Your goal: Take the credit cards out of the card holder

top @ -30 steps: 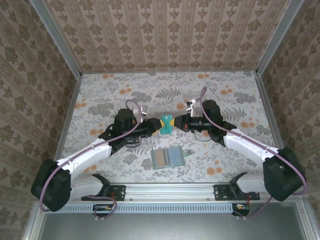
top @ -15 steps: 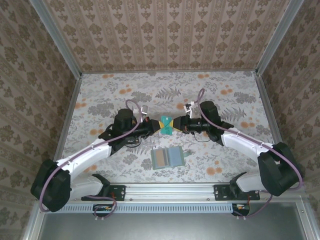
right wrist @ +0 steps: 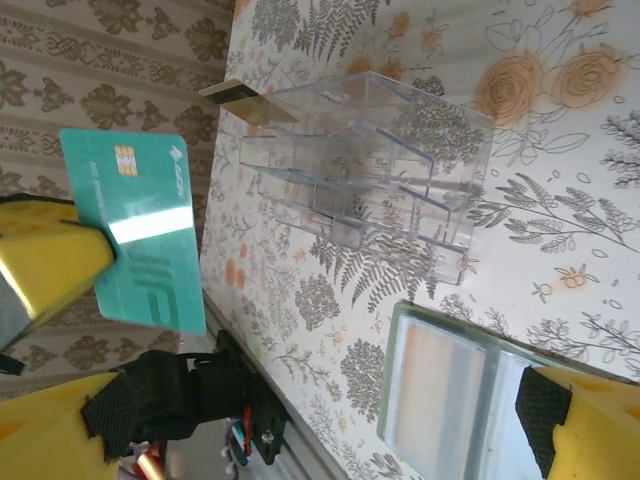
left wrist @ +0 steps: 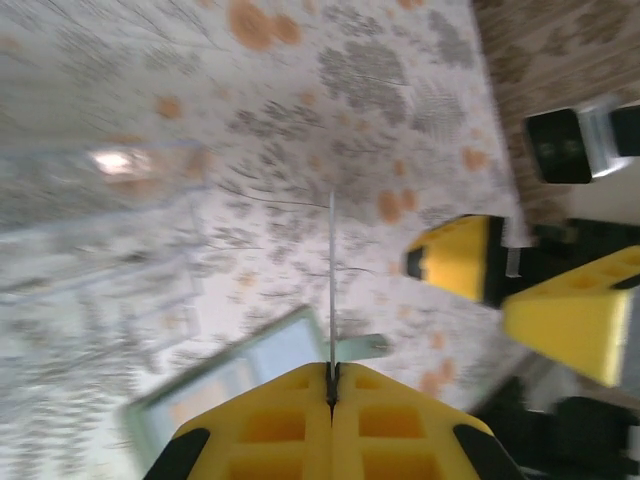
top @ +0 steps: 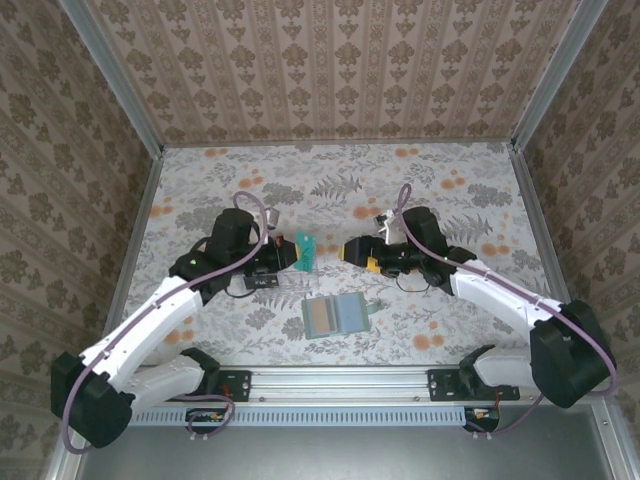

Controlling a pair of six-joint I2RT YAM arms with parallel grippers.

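Damask-patterned beige walls [top: 340, 70] enclose a floral tablecloth [top: 450, 180] framed by aluminium rails [top: 350, 378].

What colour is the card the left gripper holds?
The card is teal-green; clearest in the right wrist view.

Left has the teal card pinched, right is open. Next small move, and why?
Probably carry the teal card toward the clear compartment tray and lower it in. The left gripper is shut on the card's edge, holding it off the table; the right gripper stands open and apart from it, so only the left can place it.
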